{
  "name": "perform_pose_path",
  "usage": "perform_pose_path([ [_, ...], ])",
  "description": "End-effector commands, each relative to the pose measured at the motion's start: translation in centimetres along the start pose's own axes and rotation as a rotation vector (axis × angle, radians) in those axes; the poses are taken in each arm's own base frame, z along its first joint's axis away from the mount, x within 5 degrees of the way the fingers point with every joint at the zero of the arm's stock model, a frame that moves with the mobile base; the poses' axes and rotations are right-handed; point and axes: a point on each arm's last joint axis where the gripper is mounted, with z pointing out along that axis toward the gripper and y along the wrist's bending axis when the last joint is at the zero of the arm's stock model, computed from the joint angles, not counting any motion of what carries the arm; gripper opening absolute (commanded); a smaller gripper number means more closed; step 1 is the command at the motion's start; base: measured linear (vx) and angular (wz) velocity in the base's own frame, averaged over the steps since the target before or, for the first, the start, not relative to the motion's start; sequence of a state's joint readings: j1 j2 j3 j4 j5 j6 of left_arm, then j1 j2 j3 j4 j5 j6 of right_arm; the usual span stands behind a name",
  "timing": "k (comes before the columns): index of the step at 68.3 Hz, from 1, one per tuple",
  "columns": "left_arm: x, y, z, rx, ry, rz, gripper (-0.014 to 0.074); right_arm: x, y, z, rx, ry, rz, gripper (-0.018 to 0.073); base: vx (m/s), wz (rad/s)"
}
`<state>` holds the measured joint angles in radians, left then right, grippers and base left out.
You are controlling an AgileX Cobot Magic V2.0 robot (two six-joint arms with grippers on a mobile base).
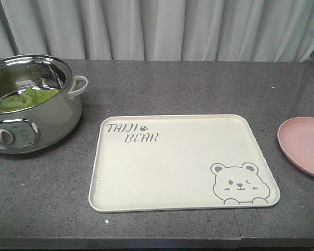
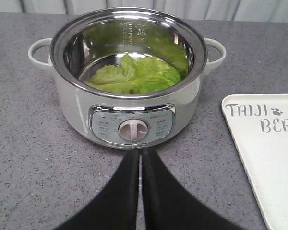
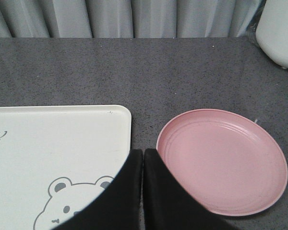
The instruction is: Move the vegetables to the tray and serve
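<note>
Your lettuce leaves (image 2: 134,76) lie inside the electric pot (image 2: 129,129), left of the bare tray (image 1: 183,162) — none transferred yet. The left gripper (image 2: 140,152), pressed together, faces the pot, so it likely picks; the right gripper (image 3: 143,153), likewise closed, hangs between tray and pink plate (image 3: 221,163).

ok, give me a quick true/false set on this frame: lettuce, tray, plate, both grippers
1. The lettuce lies inside the pot. True.
2. The tray already holds leaves. False: its surface is bare.
3. The left gripper is shut, in front of the pot's dial. True.
4. The pink plate sits on the tray. False: it lies beside the tray, apart from it.
5. The right gripper holds a leaf. False: it is shut on nothing.
</note>
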<state>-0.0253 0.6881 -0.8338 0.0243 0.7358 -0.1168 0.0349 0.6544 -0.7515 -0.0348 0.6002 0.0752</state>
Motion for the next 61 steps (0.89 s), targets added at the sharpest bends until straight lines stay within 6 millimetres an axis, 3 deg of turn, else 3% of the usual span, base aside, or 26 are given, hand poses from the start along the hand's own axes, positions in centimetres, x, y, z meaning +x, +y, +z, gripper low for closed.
perform_pose_path([
  [1,-1.33,-0.17,-0.55,0.015,-0.086,-0.017,-0.0006,-1.18,-0.03,-0.25,0.004,-0.072,-0.006,-0.0005,0.00,0.00],
  [9,-1.53,-0.19,-0.54,0.017,-0.107,-0.026,0.0011,-1.04,-0.28,-0.24,0.032,-0.056,-0.049,0.0025,0.00,0.00],
  [15,-1.60,-0.20,-0.55,0.018,-0.114,-0.026,0.0085,-0.83,-0.50,-0.24,0.056,-0.032,-0.078,0.0125,0.00,0.00],
  [30,-1.58,-0.18,-0.55,0.016,-0.112,-0.013,0.0501,-0.79,-0.50,-0.24,0.056,-0.027,-0.077,0.0480,0.00,0.00],
  [38,-1.54,-0.19,-0.54,0.017,-0.108,-0.015,0.0622,-0.73,-0.51,-0.24,0.057,-0.020,-0.076,0.0572,0.00,0.00],
  [46,-1.55,-0.20,-0.54,0.018,-0.109,-0.020,0.0642,-0.72,-0.51,-0.24,0.057,-0.020,-0.076,0.0582,0.00,0.00],
  [61,-1.82,-0.43,-0.58,0.046,-0.137,-0.056,0.0591,-0.71,-0.51,-0.24,0.057,-0.019,-0.076,0.0582,0.00,0.00],
])
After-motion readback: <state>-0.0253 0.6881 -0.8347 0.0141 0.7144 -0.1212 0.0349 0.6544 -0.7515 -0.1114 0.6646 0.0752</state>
